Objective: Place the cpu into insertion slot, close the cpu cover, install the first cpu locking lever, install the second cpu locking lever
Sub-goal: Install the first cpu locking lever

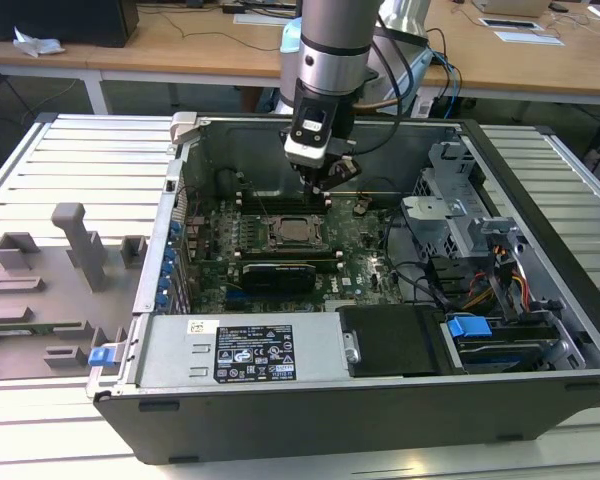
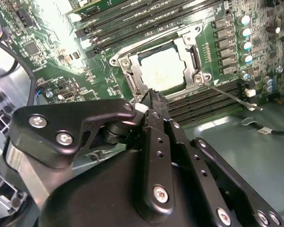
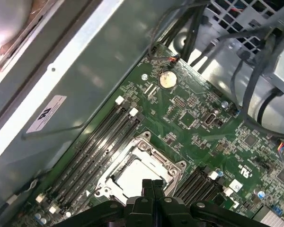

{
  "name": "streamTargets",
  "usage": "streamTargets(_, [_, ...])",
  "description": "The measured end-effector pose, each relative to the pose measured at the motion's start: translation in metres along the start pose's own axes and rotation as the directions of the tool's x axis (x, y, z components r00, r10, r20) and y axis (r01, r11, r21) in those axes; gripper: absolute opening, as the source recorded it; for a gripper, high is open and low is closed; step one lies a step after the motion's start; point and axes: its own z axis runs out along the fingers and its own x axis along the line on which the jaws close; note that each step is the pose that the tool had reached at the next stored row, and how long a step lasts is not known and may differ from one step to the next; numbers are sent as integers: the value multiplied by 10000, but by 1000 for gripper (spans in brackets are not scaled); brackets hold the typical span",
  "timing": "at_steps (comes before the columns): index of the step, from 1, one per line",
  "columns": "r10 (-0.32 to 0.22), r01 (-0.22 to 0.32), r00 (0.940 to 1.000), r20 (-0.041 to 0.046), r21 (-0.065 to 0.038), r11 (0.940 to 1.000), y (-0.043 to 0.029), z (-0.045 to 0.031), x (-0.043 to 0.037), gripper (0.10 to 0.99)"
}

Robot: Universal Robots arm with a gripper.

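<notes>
The cpu (image 2: 162,71) lies flat in the insertion slot (image 1: 272,243) on the green board, its silvery top showing through the cut-out of the cpu cover (image 2: 191,53). The cover lies down over the chip in both wrist views, cpu (image 3: 132,178) and cover (image 3: 147,145). One thin metal locking lever (image 2: 232,97) sticks out sideways from a corner of the socket. My gripper (image 1: 330,185) hangs just above the board beside the socket's far edge. Its black fingers are shut together with nothing between them, gripper (image 2: 151,95), gripper (image 3: 152,183).
Long black memory slots (image 3: 99,142) run along both sides of the socket. A black card (image 1: 278,275) stands in front of it. Case walls (image 1: 310,140) ring the board, with cables and a drive cage (image 1: 450,215) on the exterior view's right. Grey fixtures (image 1: 75,245) lie outside on the left.
</notes>
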Motion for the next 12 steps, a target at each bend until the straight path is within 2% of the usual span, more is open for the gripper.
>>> streamTargets(2, [-328, 328, 9995, 3, 8, 9995, 0, 0, 0, 106])
streamTargets(5, [-962, 962, 9954, 9, 24, 9954, 0, 0, 0, 106])
streamTargets(8, [-1499, 1499, 9887, 14, 38, 9887, 0, 0, 0, 106])
streamTargets(10, [-1660, 1660, 9861, 15, 43, 9861, 0, 0, 0, 106])
streamTargets(12, [-2079, 2079, 9781, 17, 53, 9781, 0, 0, 0, 106])
